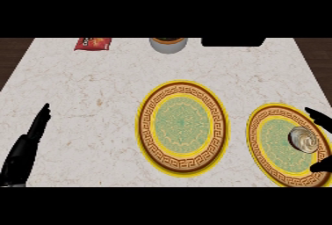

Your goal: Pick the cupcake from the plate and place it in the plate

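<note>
Head view: the cupcake (303, 138) sits on the right part of the right-hand plate (272, 151), at the frame's right edge, a small round thing with a pale swirled top, seen from above so no long axis shows. The right hand (320, 166) brackets it: one black digit reaches in from the right edge just above the cupcake, another juts in below it, with the cupcake in the gap between them. The hand is spread wide and not closed on it, and I cannot tell whether either digit touches. This hand is plainly the nearer one.

The second plate (183, 127), the likely target, lies left of the cupcake, around the frame's centre, so the carry would run leftward. Both plates are round, glossy, yellow-rimmed, with a brown key-pattern band and a pale green ornamented centre.

The left hand (35, 127) rests at the lower left, fingers straight and pointing up, holding nothing, well apart from both plates.

The counter (97, 88) is pale veined marble. Along the upper edge lie a red snack packet (92, 43) and a grey bowl (168, 44).
</note>
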You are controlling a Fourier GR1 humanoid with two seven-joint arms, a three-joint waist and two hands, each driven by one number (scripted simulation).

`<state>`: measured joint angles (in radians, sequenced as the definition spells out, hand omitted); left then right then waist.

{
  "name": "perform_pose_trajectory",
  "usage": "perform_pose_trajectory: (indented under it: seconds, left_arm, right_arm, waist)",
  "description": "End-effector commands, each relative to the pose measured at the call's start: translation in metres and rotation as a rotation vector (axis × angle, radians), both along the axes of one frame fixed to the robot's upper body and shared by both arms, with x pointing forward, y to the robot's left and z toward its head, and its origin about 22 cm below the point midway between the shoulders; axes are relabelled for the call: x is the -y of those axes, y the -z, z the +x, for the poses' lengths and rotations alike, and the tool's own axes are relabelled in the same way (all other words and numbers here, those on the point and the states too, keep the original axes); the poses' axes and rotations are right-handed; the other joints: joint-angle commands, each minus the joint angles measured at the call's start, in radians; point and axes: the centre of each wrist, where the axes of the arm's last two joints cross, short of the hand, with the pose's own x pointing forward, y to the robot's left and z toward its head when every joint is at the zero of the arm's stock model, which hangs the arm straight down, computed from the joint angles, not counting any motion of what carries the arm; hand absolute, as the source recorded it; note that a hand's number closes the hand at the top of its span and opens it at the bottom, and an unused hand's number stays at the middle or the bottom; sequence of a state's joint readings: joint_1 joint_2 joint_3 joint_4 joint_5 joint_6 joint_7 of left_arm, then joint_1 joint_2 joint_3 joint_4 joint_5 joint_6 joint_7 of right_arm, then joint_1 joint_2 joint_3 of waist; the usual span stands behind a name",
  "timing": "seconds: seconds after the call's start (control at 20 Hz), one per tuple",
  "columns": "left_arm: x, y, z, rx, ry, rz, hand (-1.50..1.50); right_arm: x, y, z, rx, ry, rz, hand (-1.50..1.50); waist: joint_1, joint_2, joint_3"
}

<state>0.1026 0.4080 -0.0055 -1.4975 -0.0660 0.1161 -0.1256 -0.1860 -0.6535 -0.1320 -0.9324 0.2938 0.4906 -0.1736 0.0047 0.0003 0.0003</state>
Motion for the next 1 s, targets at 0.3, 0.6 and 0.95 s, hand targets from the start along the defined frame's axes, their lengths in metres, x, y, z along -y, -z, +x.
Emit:
perform_pose_trajectory:
  seconds: [0.3, 0.6, 0.95]
  left_arm:
    - [0.022, 0.009, -0.007, 0.019, -0.005, 0.0, 0.0]
    - [-0.001, 0.007, 0.001, 0.003, -0.012, -0.002, 0.0]
    - [0.014, -0.004, 0.018, 0.02, 0.081, -0.006, 0.0]
  right_arm:
    - [-0.014, 0.025, 0.022, -0.016, -0.003, 0.01, -1.5]
    - [-0.004, 0.035, 0.004, 0.078, -0.022, 0.062, 1.5]
    - [-0.05, -0.032, 0.084, 0.223, -0.384, -0.272, 1.5]
  waist:
    - [0.003, 0.001, 0.0]
    - [-0.001, 0.0, 0.0]
    - [0.086, 0.021, 0.003]
